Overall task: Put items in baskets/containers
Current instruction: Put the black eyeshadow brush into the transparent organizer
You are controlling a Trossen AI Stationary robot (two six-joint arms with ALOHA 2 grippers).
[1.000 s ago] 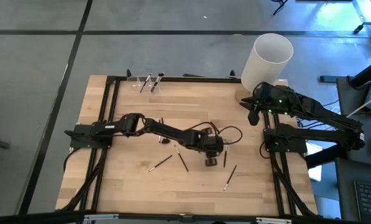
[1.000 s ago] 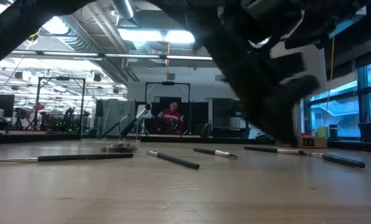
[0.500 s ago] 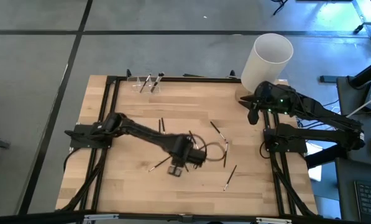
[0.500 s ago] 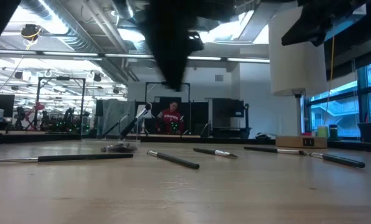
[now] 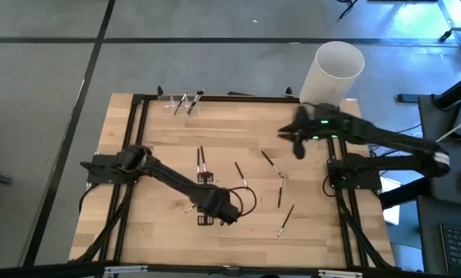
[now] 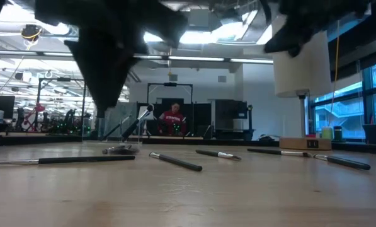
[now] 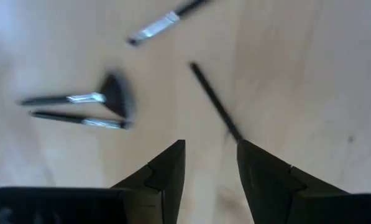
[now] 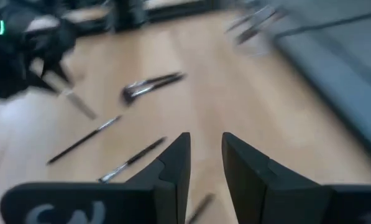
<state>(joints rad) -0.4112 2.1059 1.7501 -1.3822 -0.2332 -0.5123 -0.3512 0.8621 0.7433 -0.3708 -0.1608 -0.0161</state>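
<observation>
Left gripper, jaws slightly apart and empty, low over the wooden table at about 6 o'clock of its centre; fingers flanking bare wood just short of a thin dark brush. Right gripper, jaws narrowly parted and empty, raised over the table at about 2 o'clock, beside the tall white cylinder. Makeup brushes scattered flat across mid-table: a touching pair at 12 o'clock of the left gripper, singles and toward 3 o'clock. Clear cups at the far edge, 11 o'clock, with brushes leaning inside.
</observation>
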